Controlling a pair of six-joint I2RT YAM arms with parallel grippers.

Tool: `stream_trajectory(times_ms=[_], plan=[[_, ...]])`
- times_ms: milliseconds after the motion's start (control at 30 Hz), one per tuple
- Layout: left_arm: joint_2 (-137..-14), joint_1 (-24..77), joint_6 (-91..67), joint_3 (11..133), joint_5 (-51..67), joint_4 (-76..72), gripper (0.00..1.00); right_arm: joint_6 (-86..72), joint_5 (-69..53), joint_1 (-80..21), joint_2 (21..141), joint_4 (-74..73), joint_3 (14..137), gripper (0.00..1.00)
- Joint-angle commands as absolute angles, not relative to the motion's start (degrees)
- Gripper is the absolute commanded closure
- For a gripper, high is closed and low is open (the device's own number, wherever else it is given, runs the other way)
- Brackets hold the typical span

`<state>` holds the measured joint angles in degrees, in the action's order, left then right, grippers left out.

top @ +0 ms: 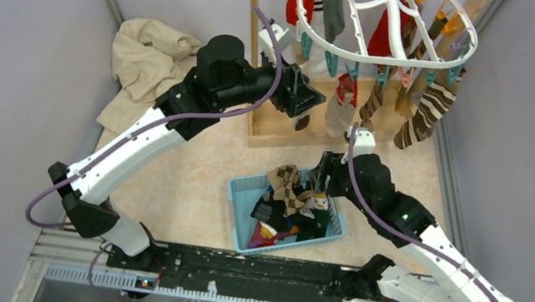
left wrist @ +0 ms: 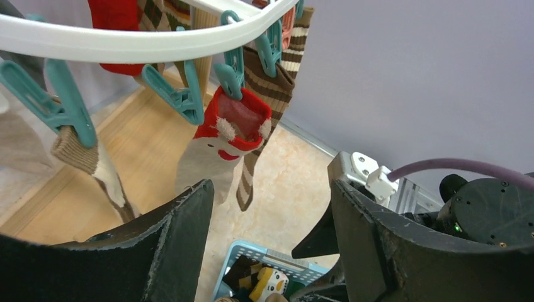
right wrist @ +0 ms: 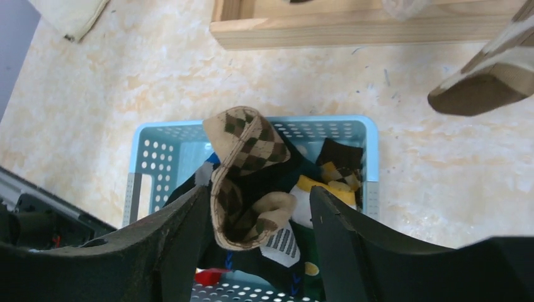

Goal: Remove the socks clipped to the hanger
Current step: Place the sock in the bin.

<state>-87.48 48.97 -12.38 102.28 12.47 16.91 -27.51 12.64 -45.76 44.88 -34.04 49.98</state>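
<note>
Where grey walls (top: pixel 20 48) close in, beige tabletop (top: pixel 190 180), blue basket (top: pixel 239 214) of socks (top: pixel 287 189)

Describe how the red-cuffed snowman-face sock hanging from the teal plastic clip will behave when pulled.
Probably floppy: the red-cuffed snowman-face sock hangs limp, its cuff sagging open. Likely light, since one small teal plastic clip holds it. It may resist, then swing the white plastic hanger before slipping free.

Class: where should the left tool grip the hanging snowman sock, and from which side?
Pinch the snowman sock just under its red cuff, coming up from below: it hangs free, and the teal clip holds only the cuff.
</note>
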Motion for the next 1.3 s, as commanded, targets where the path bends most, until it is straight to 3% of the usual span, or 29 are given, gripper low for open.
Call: stream_trajectory(times_ms=[0, 67, 167, 233, 333, 500, 733, 1067, 1267], plan=[[-86.9, 48.7, -12.5, 103.1, 13.3, 17.7, 0.26, -28.8, 19.4, -46.5, 42.2, -33.4, 53.2, 0.42], [-88.1, 48.7, -14.0, 103.8, 14.1, 16.8, 0.27, -28.8, 21.8, -46.5, 41.7, -33.8, 53.7, 0.55], [-90.8, 48.8, -17.6, 105.0, 15.9, 13.8, 0.31, -28.7, 25.8, -46.5, 41.4, -33.9, 55.0, 0.84], [-93.2, 49.3, -19.2, 106.5, 15.4, 12.9, 0.33, -28.2, 28.3, -46.5, 41.8, -32.9, 55.8, 0.90], [-94.6, 49.6, -20.3, 106.8, 13.1, 11.3, 0.33, -26.8, 31.0, -46.3, 42.3, -30.8, 57.1, 0.88], [-94.9, 49.8, -21.1, 106.5, 10.3, 9.7, 0.32, -23.6, 35.0, -45.5, 43.7, -27.5, 58.3, 0.55], [-96.8, 50.1, -23.1, 108.0, 8.7, 7.1, 0.30, -19.7, 33.8, -41.7, 45.8, -20.1, 56.3, 0.40], [-92.6, 50.1, -22.4, 102.9, 5.4, 6.6, 0.30, -15.6, 21.3, -30.3, 51.0, -5.6, 54.1, 0.51], [-91.4, 50.1, -21.6, 102.6, 5.2, 7.7, 0.30, -14.5, 17.0, -26.6, 53.9, 0.3, 52.9, 0.49]])
